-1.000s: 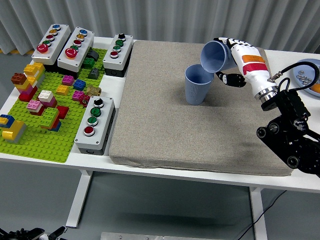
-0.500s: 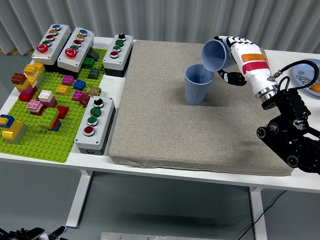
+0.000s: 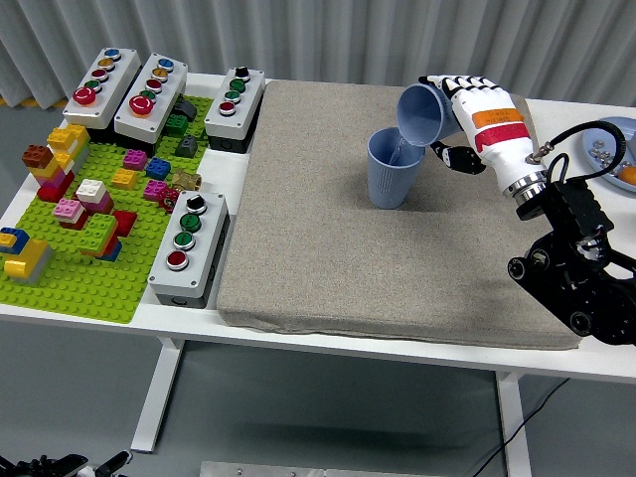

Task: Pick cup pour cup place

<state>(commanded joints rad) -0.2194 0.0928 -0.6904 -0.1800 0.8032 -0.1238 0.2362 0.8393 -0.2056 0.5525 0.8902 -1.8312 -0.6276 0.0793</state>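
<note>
A grey pleated curtain (image 3: 328,40) hangs behind the white table (image 3: 298,333), and most of the table's top is covered by a thick square grey felt mat (image 3: 397,219) that runs from the far edge almost to the near edge. The mat's near half and its left side are bare, which leaves wide open room there. Along the table's left edge lies a green studded baseplate (image 3: 94,268) crowded with coloured toy bricks, with grey push-button boxes (image 3: 189,246) standing beside it at the mat's left edge and at the far left corner. At the table's right edge a pale blue plate (image 3: 621,134) (only partly in view) holds small pieces.

The upright blue plastic cup (image 3: 394,169) stands on the mat in the middle of its far half. Just above it the right hand (image 3: 475,117), white-shelled with dark finger joints, wraps its fingers around a second blue plastic cup (image 3: 422,115). This held cup is tipped steeply, mouth turned down and leftward, its lip right over the standing cup's rim. The black right arm (image 3: 571,268) reaches in from the right edge.
</note>
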